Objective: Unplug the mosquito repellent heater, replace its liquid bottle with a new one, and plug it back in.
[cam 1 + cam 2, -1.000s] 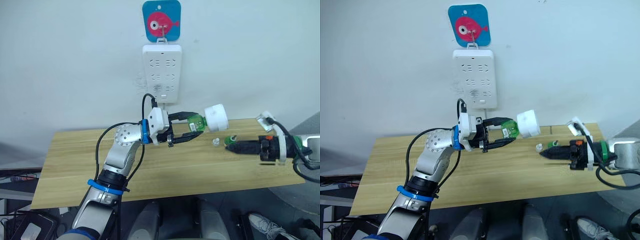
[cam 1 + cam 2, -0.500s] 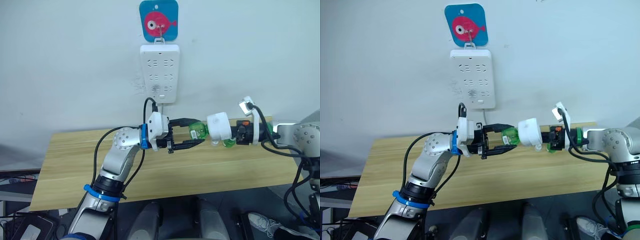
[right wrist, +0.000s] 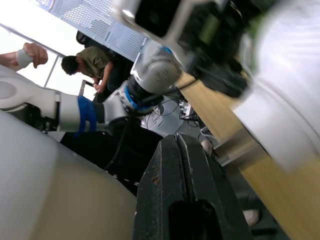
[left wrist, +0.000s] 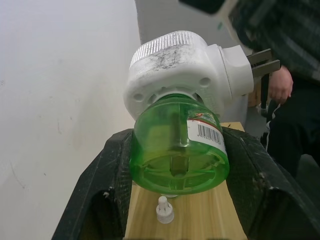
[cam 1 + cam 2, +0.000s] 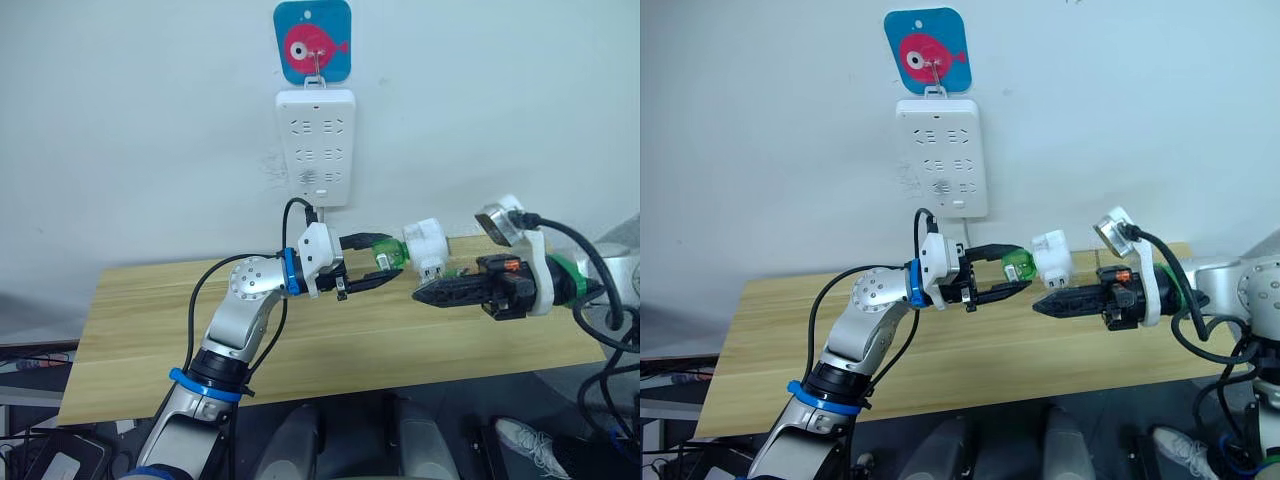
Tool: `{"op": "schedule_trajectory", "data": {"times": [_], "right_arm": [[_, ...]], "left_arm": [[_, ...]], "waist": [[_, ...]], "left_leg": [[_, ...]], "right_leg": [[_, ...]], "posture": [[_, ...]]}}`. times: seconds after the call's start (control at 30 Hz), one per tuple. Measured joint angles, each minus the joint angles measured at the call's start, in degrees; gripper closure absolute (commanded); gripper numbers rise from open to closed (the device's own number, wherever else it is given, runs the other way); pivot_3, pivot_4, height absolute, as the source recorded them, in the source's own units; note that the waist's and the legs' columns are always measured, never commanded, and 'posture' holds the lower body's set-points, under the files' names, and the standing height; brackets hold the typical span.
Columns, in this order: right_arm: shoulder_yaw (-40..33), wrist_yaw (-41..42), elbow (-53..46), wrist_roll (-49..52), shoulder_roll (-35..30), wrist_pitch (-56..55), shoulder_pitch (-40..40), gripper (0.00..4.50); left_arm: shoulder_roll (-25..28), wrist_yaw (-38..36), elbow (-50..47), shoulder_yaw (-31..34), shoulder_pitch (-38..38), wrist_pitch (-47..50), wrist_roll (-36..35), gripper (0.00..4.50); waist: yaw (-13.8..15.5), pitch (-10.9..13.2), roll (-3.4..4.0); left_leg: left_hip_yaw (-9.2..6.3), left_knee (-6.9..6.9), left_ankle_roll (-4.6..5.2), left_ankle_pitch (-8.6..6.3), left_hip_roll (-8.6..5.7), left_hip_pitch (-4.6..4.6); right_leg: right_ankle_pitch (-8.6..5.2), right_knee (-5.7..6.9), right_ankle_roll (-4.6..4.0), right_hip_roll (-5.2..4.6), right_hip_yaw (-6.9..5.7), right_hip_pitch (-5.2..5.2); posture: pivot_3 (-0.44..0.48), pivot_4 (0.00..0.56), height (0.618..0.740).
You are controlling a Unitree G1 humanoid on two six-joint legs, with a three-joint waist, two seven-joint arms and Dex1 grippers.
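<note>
Above the light wooden counter (image 5: 330, 345), the left gripper (image 5: 372, 264) clenches the green transparent liquid bottle (image 4: 176, 149) screwed into the small white rounded plastic heater (image 5: 427, 247). Just right, the right gripper's (image 5: 425, 294) fingers are pressed together, empty.

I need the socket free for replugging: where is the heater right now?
The heater is in the air above the table, below the wall power strip, on the green bottle that the left tool grips.

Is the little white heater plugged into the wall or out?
Out. The heater is in the air, below the power strip; the left pincer holds its green bottle, and its prongs are bare.
</note>
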Motion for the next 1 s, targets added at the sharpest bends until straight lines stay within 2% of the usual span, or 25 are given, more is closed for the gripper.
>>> {"op": "schedule_trajectory", "data": {"times": [0.1,0.23,0.37,0.47,0.7,1.0], "right_arm": [[0.22,-1.79,3.21,-1.38,2.60,-0.96,-4.08,4.49],[1.17,-5.94,10.49,-10.00,6.65,-6.81,-10.54,4.49],[4.10,-5.68,15.35,-20.40,7.16,-14.27,-11.64,4.49],[6.39,-2.80,18.40,-26.58,6.58,-18.34,-11.45,4.49],[7.02,4.73,19.43,-31.51,5.16,-20.36,-9.72,4.49],[7.82,11.27,17.72,-32.13,4.09,-18.68,-7.60,4.49]], "left_arm": [[0.20,-0.03,0.45,-0.01,0.06,0.47,0.20,2.23],[0.17,-1.38,-0.24,-1.29,0.13,1.11,-0.01,2.23],[0.62,-1.62,-0.74,-1.45,0.34,1.53,-0.06,2.23],[0.66,-1.79,-0.82,-1.46,0.33,1.76,-0.29,2.23],[1.30,-3.67,-3.20,-1.35,1.01,5.42,-3.85,2.23],[2.32,-4.18,-5.15,-1.40,1.94,9.05,-5.13,2.23]], "waist": [[-0.10,0.00,0.00],[-0.20,-0.01,0.01],[-0.14,-0.01,0.02],[-0.16,-0.01,0.02],[-0.24,-0.01,0.02],[-0.20,-0.01,0.02]], "left_leg": [[0.02,0.00,0.00,0.00,-0.01,-0.01],[0.01,0.00,0.00,0.00,-0.02,-0.01],[-0.03,0.00,0.00,0.00,-0.05,-0.05],[-0.02,0.00,0.00,0.00,-0.05,-0.05],[-0.01,0.00,-0.01,0.00,-0.02,-0.03],[-0.01,0.00,-0.01,0.00,-0.03,-0.03]], "right_leg": [[0.00,0.00,0.00,0.00,0.01,-0.01],[0.01,0.00,0.01,0.00,0.01,-0.02],[0.01,-0.02,0.01,-0.01,-0.04,-0.04],[0.01,-0.02,0.01,-0.02,-0.02,-0.04],[0.01,-0.01,0.01,0.00,-0.01,-0.04],[0.01,0.00,0.01,0.00,-0.01,-0.04]], "posture": [[0.060,0.232,0.740],[0.062,0.229,0.740],[0.068,0.228,0.740],[0.071,0.233,0.740],[0.068,0.235,0.740],[0.067,0.239,0.740]]}}
